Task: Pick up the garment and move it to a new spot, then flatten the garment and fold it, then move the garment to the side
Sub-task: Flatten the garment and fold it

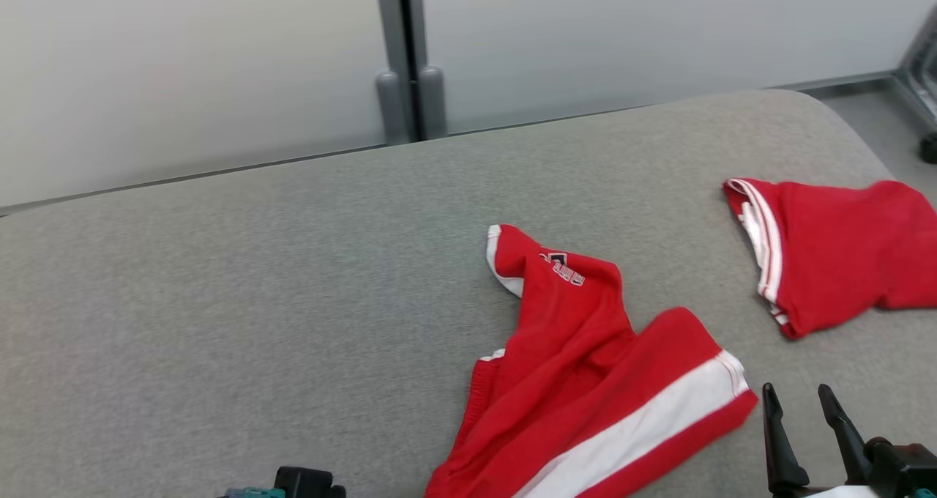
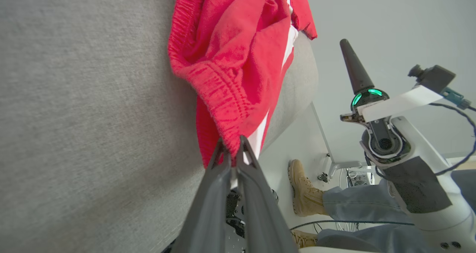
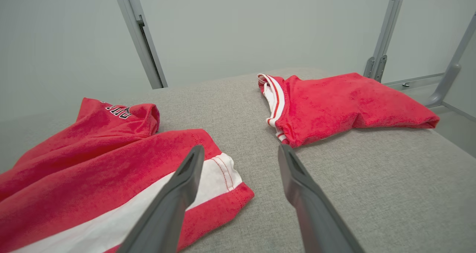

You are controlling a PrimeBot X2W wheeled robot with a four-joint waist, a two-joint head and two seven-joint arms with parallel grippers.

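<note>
Red garment (image 1: 585,366) sits bunched up on the counter (image 1: 219,300), left gripper (image 2: 232,141) jaws pinching its waistband, right gripper (image 1: 796,392) jaws spread wide.

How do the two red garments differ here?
The near garment lies crumpled; the far garment sits folded. The near garment has a broad white stripe, the far garment thin white trim. The left pincer is shut on the near garment; the far garment lies free. Both are red.

Garment (image 1: 578,381): soft, napped red cloth with a smooth white stripe (waistband (image 2: 219,85) ribbed and gathered). Tabletop (image 1: 219,300): matt grey woven fabric, slightly rough. Fingers (image 3: 301,193) of the right gripper (image 3: 241,149): dark matt plastic. Frame post (image 1: 401,51): smooth grey metal.
</note>
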